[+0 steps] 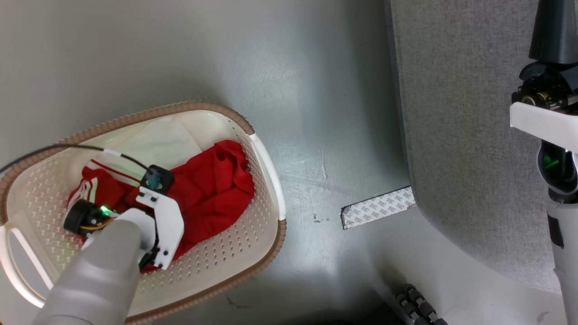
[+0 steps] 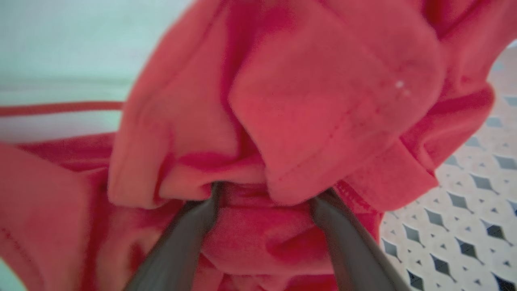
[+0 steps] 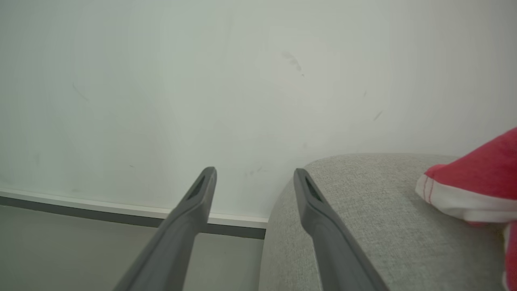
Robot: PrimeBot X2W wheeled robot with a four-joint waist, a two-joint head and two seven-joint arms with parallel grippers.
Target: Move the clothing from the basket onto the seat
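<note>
head view: the laundry basket (image 1: 266,180) sits on the floor (image 1: 316,113), its long axis running from the lower left up to the upper right, with a white handle at each end. a red garment (image 1: 216,189) lies crumpled inside it over a white cloth (image 1: 158,140). the left arm (image 1: 113,257) reaches down into the basket and its wrist covers the jaws. bare floor with a strip of tape (image 1: 377,207) separates the basket's brown rim from the grey sofa (image 1: 460,135), whose rounded edge curves down the right side. the right arm (image 1: 542,122) hangs over the sofa.

left wrist view: the left gripper (image 2: 266,192) has its jaws spread wide, both tips tucked under folds of the red garment, a bunched ridge of cloth between them, not pinched. to the right of the jaws, the basket's perforated wall is bare.

right wrist view: the right gripper (image 3: 254,171) stands wide with nothing between the jaws. the sofa's rounded corner is just beside the right finger, a red-and-white garment (image 3: 476,182) lying on it further right. ahead of the jaws is a plain wall (image 3: 161,81).
</note>
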